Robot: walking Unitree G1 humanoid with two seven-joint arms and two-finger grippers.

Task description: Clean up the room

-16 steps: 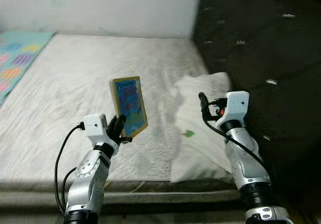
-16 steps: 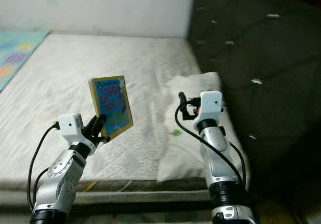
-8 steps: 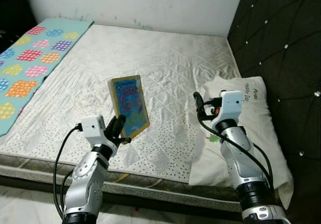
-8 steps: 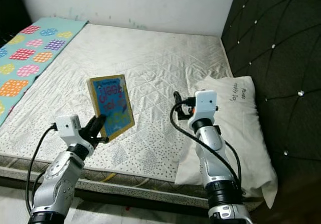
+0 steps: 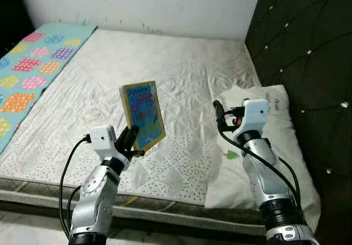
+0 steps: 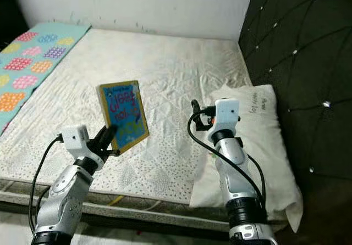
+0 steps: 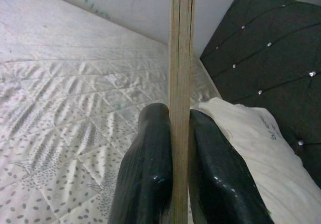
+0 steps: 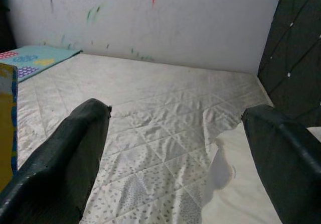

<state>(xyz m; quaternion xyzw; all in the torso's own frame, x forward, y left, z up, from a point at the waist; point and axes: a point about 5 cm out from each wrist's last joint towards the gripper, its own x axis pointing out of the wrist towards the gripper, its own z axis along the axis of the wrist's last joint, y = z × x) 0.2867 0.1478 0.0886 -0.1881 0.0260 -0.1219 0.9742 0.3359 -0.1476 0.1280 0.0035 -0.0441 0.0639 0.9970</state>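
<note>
A thin book (image 5: 142,115) with a blue, yellow-edged cover stands upright above the near part of the mattress (image 5: 181,80). My left gripper (image 5: 130,140) is shut on its lower edge; in the left wrist view both black fingers (image 7: 148,179) pinch the book (image 7: 181,58) edge-on. Raised to the book's right, over the pillow's inner edge, my right gripper (image 5: 219,115) is open with nothing between its fingers (image 8: 65,158). The book's yellow corner (image 8: 6,118) shows at the side of the right wrist view.
A white pillow (image 5: 275,146) lies on the bed's right side against the dark tufted headboard (image 5: 308,47). A teal blanket with coloured patches (image 5: 27,69) covers the left side. A marked white wall (image 5: 143,6) stands behind. The mattress front edge (image 5: 176,212) is near.
The camera has pulled back and shifted, so more of the bed and blanket shows. Both arms and the held book keep nearly the same place in the camera's view.
</note>
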